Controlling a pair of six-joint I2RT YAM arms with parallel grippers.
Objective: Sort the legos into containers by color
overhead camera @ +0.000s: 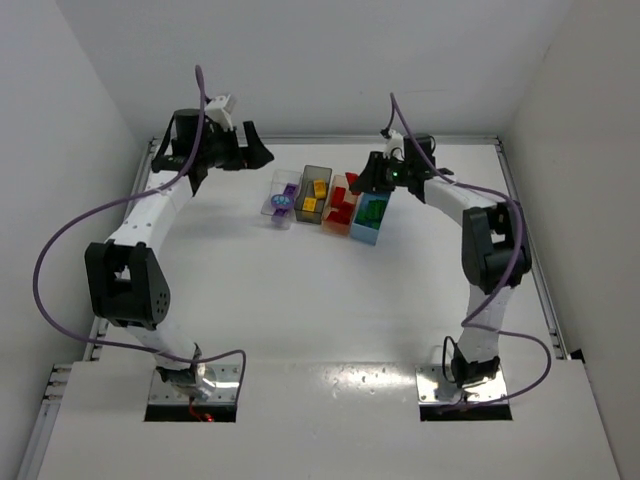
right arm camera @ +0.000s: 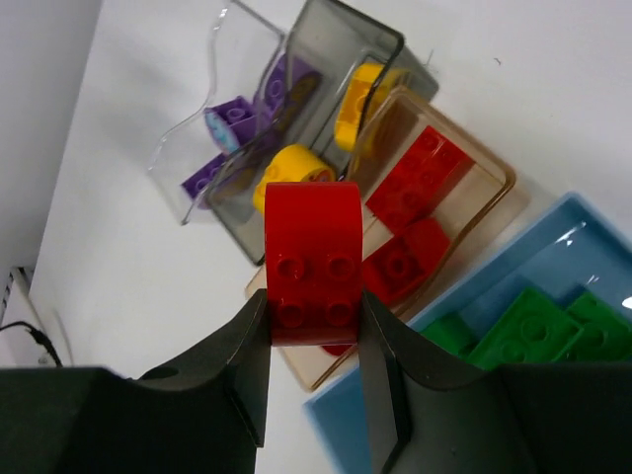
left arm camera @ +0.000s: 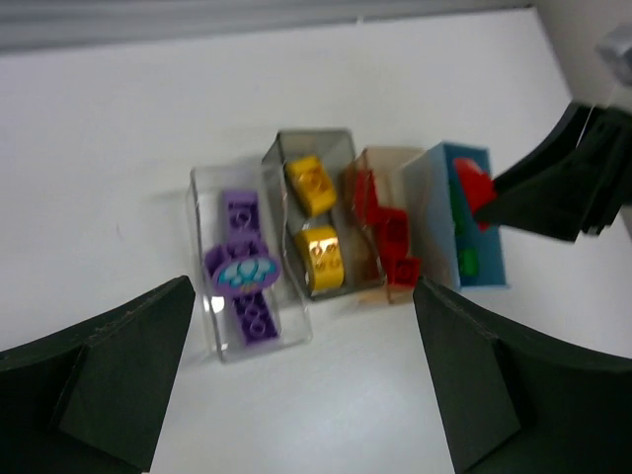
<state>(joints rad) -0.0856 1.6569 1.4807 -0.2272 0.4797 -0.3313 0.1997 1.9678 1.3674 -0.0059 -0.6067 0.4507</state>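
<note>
The right gripper (right arm camera: 314, 296) is clamped on a small red plastic brick with a rounded top (right arm camera: 314, 232), held up over the row of bins. The tan-peach open-top plastic bin (right arm camera: 509, 178), which holds other red bricks (right arm camera: 420, 183), lies below and just ahead of the claw. The brick's long axis points away from the wrist, skewed to that bin's length. The left gripper (overhead camera: 245, 150) hangs off to the row's other side, jaws wide and empty, so the right arm is nearer.

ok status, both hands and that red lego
Left hand open, empty. Right hand shut on red lego, hovering over tan bin. Drop path looks clear.
</note>
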